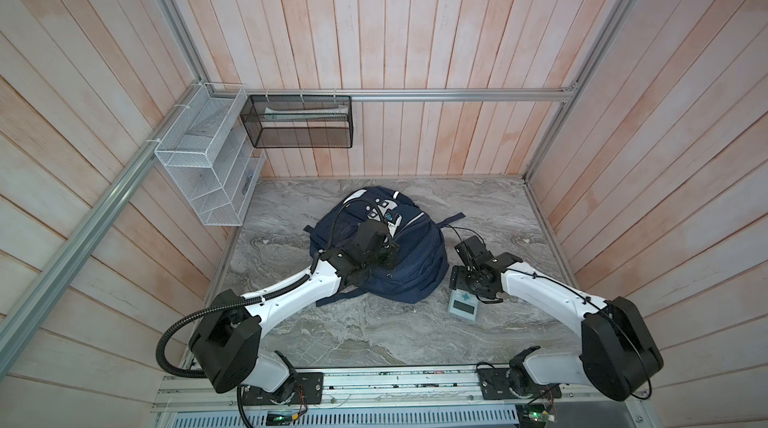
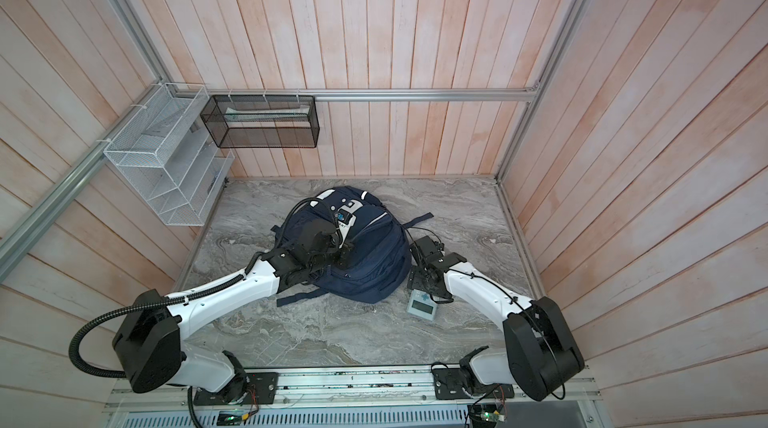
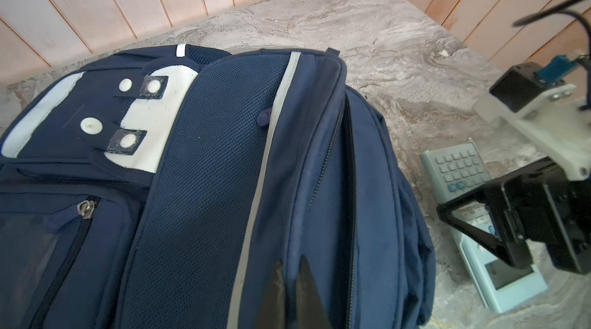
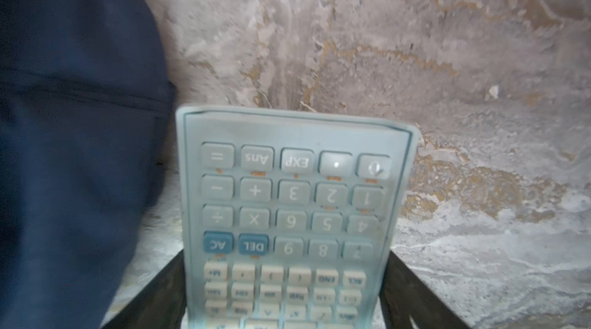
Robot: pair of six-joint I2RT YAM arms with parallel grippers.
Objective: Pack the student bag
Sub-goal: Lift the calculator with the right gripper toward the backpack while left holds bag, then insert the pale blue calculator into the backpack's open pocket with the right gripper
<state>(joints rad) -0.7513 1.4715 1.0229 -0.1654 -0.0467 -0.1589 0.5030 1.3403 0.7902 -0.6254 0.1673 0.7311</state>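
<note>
On the marbled table [image 1: 374,334], near its middle, the student bag [image 1: 415,272] lies flat, pockets up; the left gripper [image 3: 291,266] reaches over it, fingers [image 3: 307,292] pressed together on a ridge of navy fabric beside the gaping zipper [image 3: 353,183]; just right of the bag, the right gripper [image 4: 286,266] stands wide across a pale blue calculator [image 1: 462,302], clamping both its long edges.

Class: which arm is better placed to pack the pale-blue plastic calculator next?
Right: the right pincer flanks the pale-blue plastic calculator; the left pincer is shut on the navy fabric backpack.
</note>
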